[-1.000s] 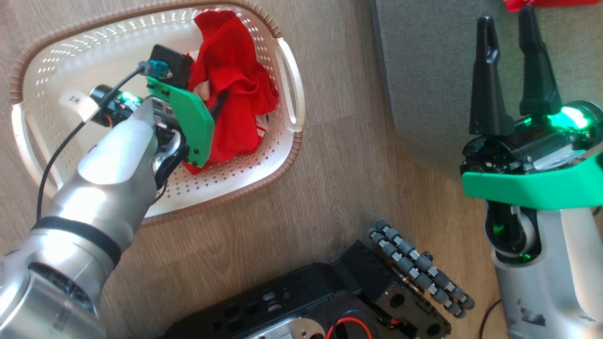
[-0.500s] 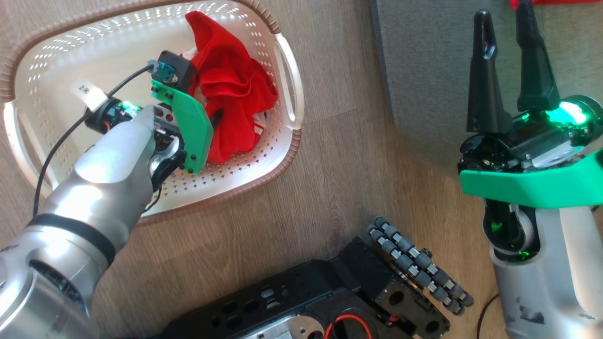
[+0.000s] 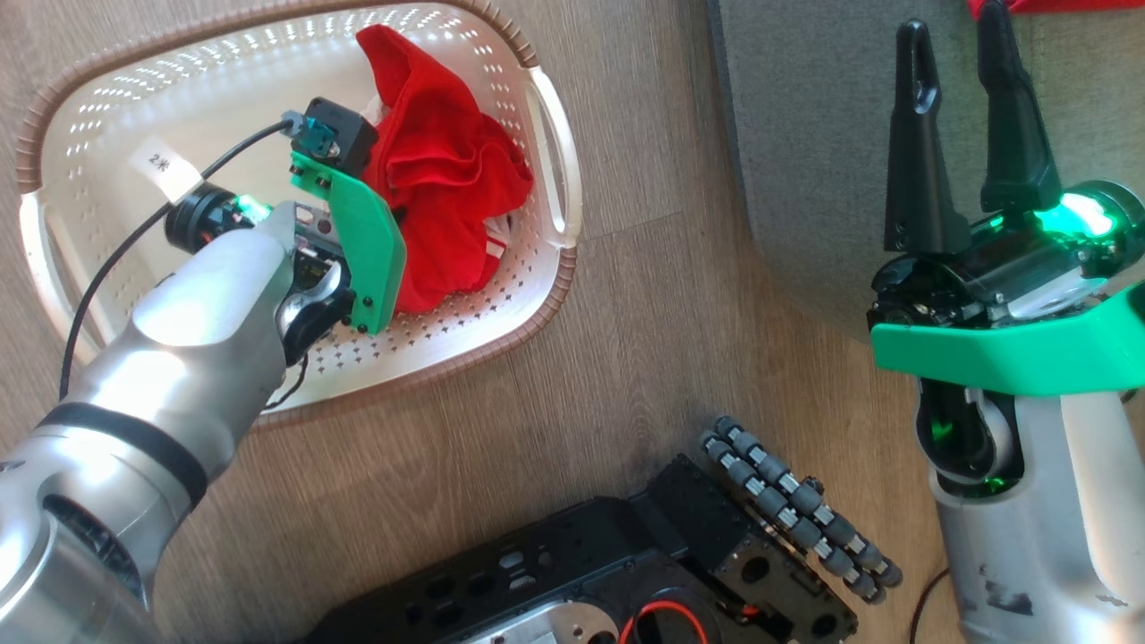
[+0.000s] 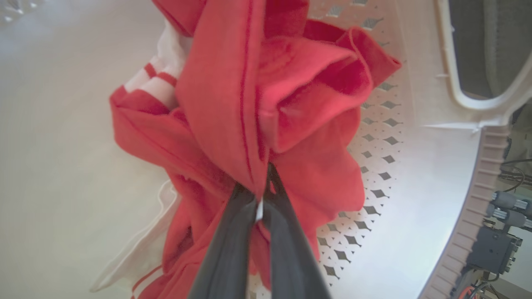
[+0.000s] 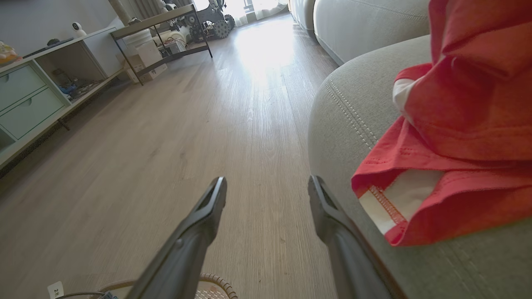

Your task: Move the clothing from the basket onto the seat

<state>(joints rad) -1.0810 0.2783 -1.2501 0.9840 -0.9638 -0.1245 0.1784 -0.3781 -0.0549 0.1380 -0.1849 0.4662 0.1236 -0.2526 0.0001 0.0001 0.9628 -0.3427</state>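
Wood-look planks make up the floor [image 3: 626, 340], pale brown under everything. In the right wrist view a low unit with pale drawers [image 5: 25, 99] lines the wall at the left. A dark-framed table [image 5: 166, 25] stands further back, and sunlight glares on the boards in the middle. The grey seat [image 5: 353, 124] bulges in at the right, showing its double stitched seam.

In the head view the basket [image 3: 107, 116] stands on the floor at the left. The left hand [image 4: 259, 195] reaches down into it and is clenched on a fold of the red garment [image 3: 447, 161]. The left wrist view shows its two dark fingers meeting at the tips with cloth pinched between them. The garment bunches above and around those tips, with white striped trim at its left. It sits in the half of the basket nearer the seat, over the perforated bottom.

Bare floor lies between basket and seat, and the robot's black base [image 3: 626, 555] is at the bottom middle.

At the right, the right hand [image 3: 953, 22] is released, fingers spread and holding nothing, over the seat's edge. A second garment [image 5: 457, 124], also red, lies on the seat just beside it.
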